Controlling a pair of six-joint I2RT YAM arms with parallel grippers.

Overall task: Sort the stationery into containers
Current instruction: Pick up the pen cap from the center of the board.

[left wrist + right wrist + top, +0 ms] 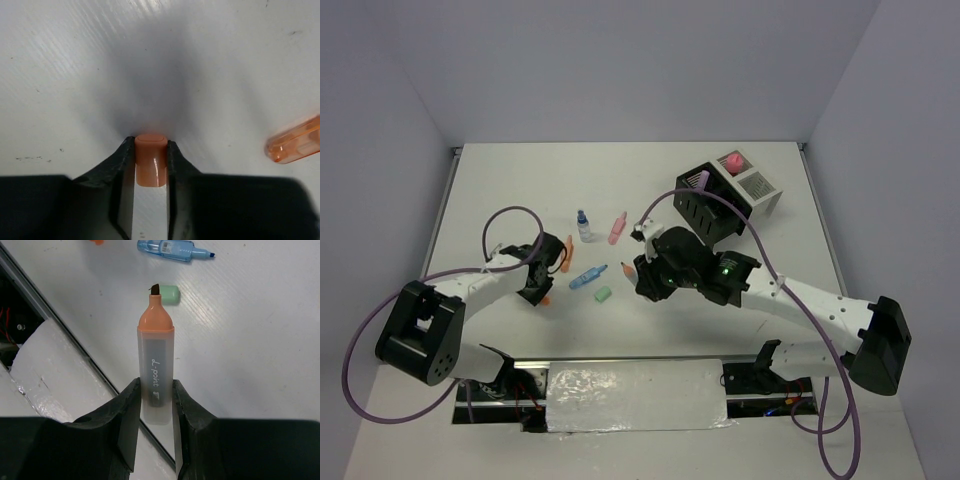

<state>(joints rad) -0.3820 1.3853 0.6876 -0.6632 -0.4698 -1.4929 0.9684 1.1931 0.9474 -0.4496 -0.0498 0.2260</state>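
Left hand (150, 146) pinches an orange cap (151, 162); orange marker (295, 145) lies right

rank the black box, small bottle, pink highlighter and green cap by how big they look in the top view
1. black box, by far the largest
2. small bottle and pink highlighter: they look about alike, so no ranking between them
3. green cap, the smallest

In the left wrist view a translucent orange item (295, 146) is cut off by the right edge and the lower end of an orange cap (151, 160) is hidden between the jaws, as is the base of the uncapped highlighter (156, 365) in the right wrist view.
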